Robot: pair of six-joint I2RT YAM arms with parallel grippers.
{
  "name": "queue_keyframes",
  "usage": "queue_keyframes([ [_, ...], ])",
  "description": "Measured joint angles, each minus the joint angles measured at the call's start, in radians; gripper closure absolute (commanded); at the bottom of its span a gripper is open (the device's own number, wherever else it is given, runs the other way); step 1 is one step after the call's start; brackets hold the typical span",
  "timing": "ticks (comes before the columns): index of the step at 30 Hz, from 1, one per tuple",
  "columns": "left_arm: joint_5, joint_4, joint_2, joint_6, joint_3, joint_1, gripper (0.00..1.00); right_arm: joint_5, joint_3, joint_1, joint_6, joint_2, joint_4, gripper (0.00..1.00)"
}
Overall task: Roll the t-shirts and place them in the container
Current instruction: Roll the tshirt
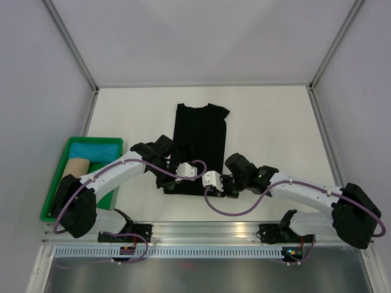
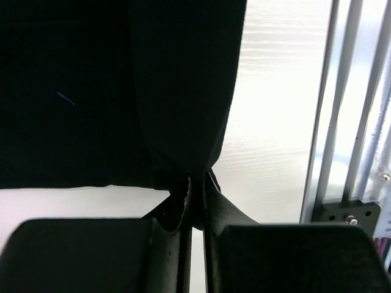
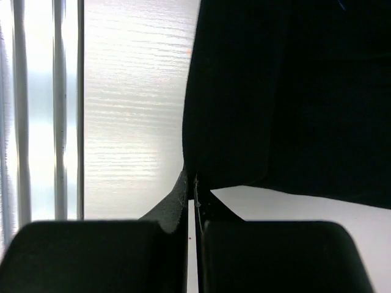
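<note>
No legible text or labels anywhere

top view: evenly bright, soft faint shadows
wrist views: surface (image 2: 275,122) blown out white; t-shirt (image 2: 91,91) black, detailless

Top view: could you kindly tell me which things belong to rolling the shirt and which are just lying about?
Job: t-shirt; left claw and right claw, both shut on its near hem.
Lying about: green tray, teal cloth and tan roll inside it.
</note>
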Motion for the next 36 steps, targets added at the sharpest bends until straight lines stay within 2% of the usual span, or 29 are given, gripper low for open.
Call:
queue_keyframes([
  [5,0.066,-0.033,0.054,0.043,0.018,0.043,0.83,-0.148,0.030,-0.148,0.017,0.037,-0.032,1.00],
  [11,0.072,-0.047,0.156,0.056,0.084,0.099,0.55,-0.219,0.081,-0.225,0.049,0.136,-0.061,1.00],
  [15,0.076,-0.041,0.180,0.053,0.110,0.120,0.40,-0.254,0.089,-0.291,0.097,0.170,-0.061,1.00],
  [21,0.099,-0.034,0.129,0.016,0.090,0.124,0.39,-0.276,0.110,-0.344,0.137,0.197,-0.060,1.00],
  [25,0.097,0.032,0.096,-0.049,0.033,0.124,0.46,-0.286,0.110,-0.351,0.147,0.199,-0.060,1.00],
  [28,0.080,0.080,0.117,-0.099,0.013,0.123,0.47,-0.290,0.110,-0.354,0.160,0.199,-0.060,1.00],
  [29,0.079,0.094,0.128,-0.114,0.011,0.123,0.52,-0.288,0.110,-0.354,0.169,0.200,-0.059,1.00],
  [31,0.082,0.113,0.137,-0.137,0.003,0.123,0.72,-0.283,0.113,-0.354,0.188,0.204,-0.060,1.00],
  [32,0.088,0.119,0.137,-0.150,-0.003,0.123,0.92,-0.282,0.117,-0.354,0.196,0.210,-0.060,1.00],
  [33,0.093,0.120,0.137,-0.164,-0.007,0.123,0.97,-0.280,0.123,-0.354,0.204,0.219,-0.060,1.00],
  [36,0.098,0.126,0.133,-0.179,-0.013,0.123,0.98,-0.270,0.132,-0.357,0.222,0.237,-0.057,1.00],
])
